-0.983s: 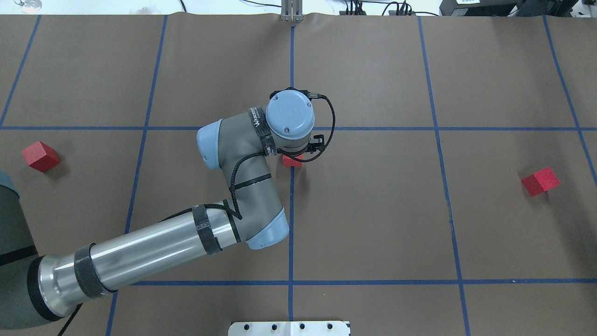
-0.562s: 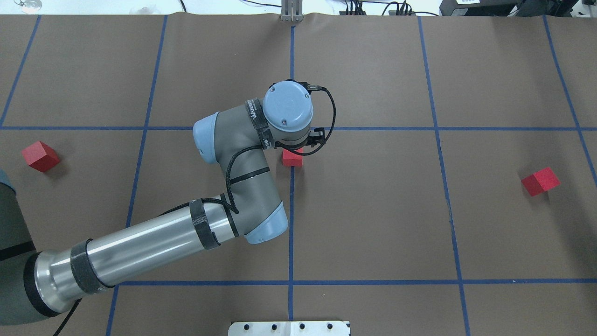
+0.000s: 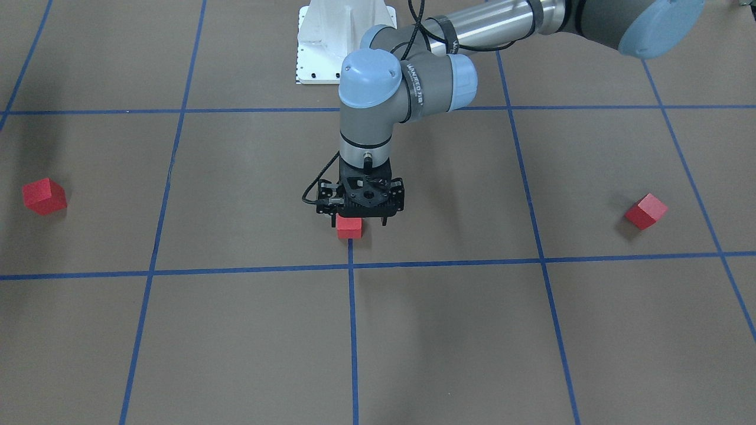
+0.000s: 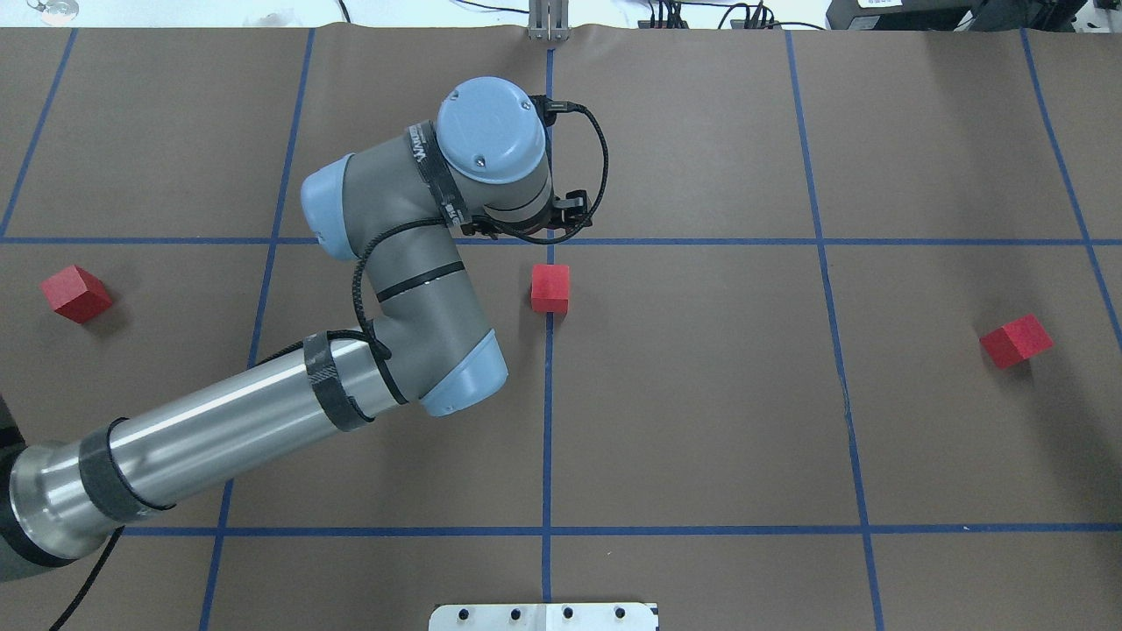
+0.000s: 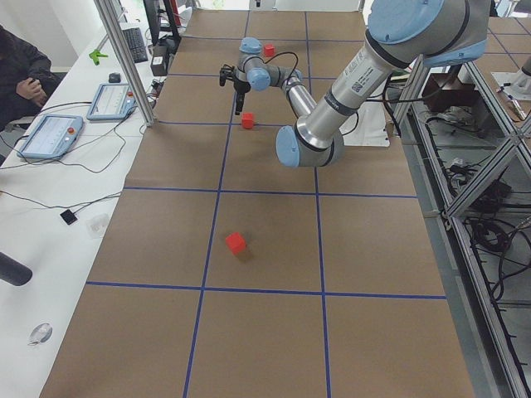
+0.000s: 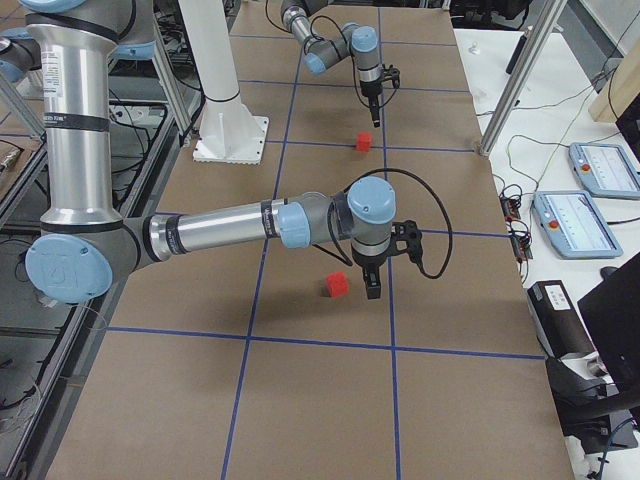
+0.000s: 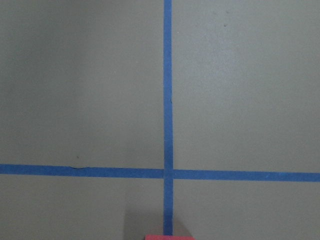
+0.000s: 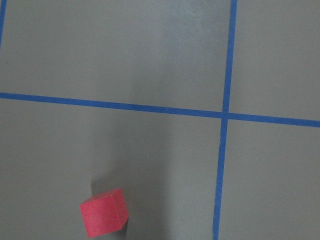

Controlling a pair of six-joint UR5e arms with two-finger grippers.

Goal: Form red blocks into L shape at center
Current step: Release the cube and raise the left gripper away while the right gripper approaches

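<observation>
Red blocks, three of them. The middle block [image 4: 550,288] sits alone on the blue line [image 4: 548,421] at the center [image 4: 574,302]. The left gripper [image 3: 359,219] hangs in the air close by, fingers spread, holding nothing. The left block [image 4: 76,294] and right block [image 4: 1015,340] lie far out. The right gripper [image 6: 372,288] hangs there too, holding nothing, but I cannot tell whether it stands open or closed.

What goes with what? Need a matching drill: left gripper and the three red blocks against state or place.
Things:
A. left gripper
B. middle block
C. left block
D. right block

States or places:
1. turned against the grid, nearest block in the exterior right view
2. open, holding nothing
3. square to the grid, on the vertical line
4. turned against the grid, nearest block in the exterior left view

Pairs: A-2, B-3, C-4, D-1.
</observation>
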